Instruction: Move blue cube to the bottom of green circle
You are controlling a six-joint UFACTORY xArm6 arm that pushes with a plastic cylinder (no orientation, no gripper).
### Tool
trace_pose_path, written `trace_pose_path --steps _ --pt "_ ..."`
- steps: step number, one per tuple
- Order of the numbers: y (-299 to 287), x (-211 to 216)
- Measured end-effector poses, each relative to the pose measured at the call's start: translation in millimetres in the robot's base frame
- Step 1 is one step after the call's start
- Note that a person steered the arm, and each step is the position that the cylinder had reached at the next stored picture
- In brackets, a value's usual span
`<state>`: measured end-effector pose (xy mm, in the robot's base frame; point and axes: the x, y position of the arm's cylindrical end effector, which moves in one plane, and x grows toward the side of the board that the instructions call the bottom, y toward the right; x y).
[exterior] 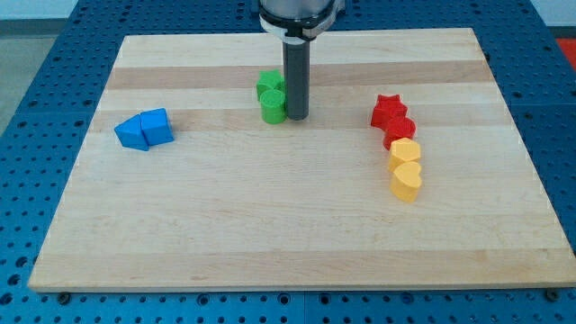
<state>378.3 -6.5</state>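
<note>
blue cube (155, 127) lies far at 9 o'clock of green circle (274, 106); my tip (297, 118), grasping nothing, touches the circle; push not yet begun.

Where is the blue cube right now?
The blue cube sits at the view's left on the board, touching another blue block, far left of the green blocks and my tip.
</note>
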Motion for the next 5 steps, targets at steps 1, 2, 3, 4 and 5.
trace_pose_path --steps 1,2,3,4,5 --pt "-1 0" --pt "14 14" --pt "11 62" --pt "-27 106" --pt "-86 141"
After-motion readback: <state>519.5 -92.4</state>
